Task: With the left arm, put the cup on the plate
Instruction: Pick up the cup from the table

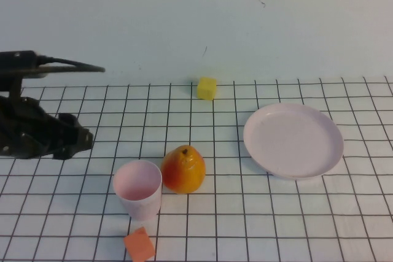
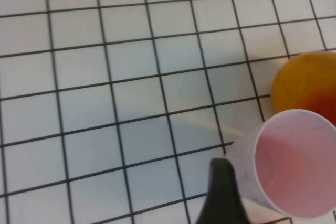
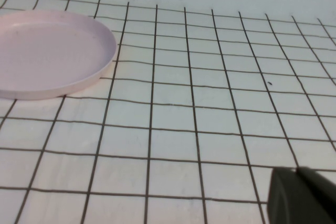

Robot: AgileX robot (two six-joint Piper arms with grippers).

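**Cup upright beside the pear, plate bare at the right**

Nearest the camera sits an orange cube [image 1: 139,245] on the gridded table [image 1: 258,213], just in front of the cup [image 1: 138,188]. That cup stands upright with its mouth open to the ceiling, close beside the pear [image 1: 183,169], which lies on its right and slightly behind; whether the two touch cannot be told. Well apart, toward the right side, rests the plate [image 1: 293,140], flat and with nothing on it. A yellow cube [image 1: 207,88] sits at the far edge of the grid.

Over the table's left side hangs the left tool [image 1: 78,138], to the left of the cup and apart from it, gripping nothing; whether its fingers are spread or closed cannot be told. The left wrist view shows one dark fingertip [image 2: 223,195] just beside the cup's rim. Only a dark corner of the right tool [image 3: 302,195] appears in its own wrist view, near the plate; it is shut on nothing.
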